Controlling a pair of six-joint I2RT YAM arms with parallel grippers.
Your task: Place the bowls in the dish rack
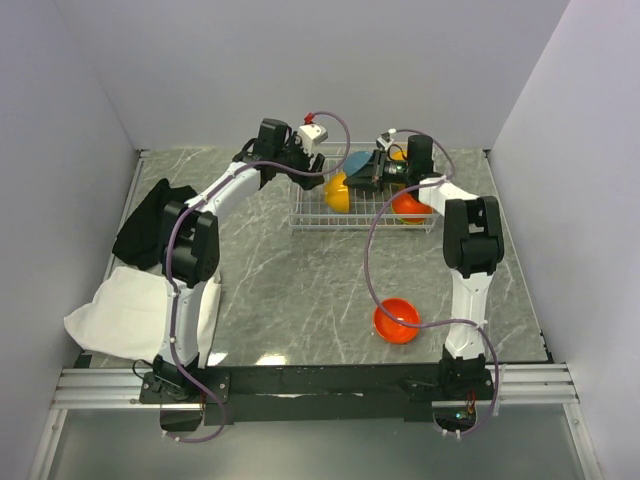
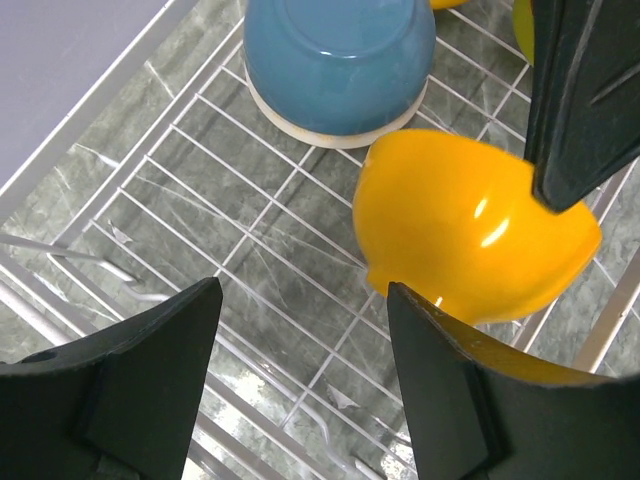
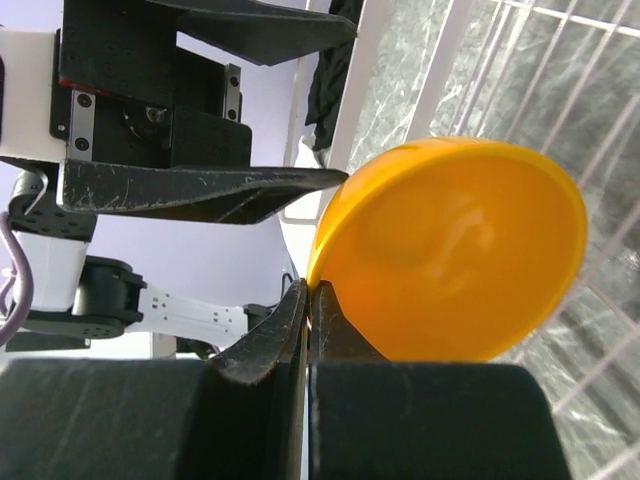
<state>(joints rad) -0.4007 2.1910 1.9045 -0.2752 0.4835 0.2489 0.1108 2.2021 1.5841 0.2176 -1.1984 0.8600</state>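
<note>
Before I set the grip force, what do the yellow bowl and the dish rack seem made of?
Yellow bowl: smooth and glossy with bright highlights, likely plastic, possibly glazed ceramic. Dish rack: thin crossed wire, pale and faintly shiny, probably coated metal.

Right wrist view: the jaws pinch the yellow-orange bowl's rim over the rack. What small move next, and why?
Probably ease the right gripper down slightly before opening. It is shut on the yellow-orange bowl, which stands on edge inside the dish rack near the upturned blue bowl; whether it rests on the wires I cannot tell.
</note>
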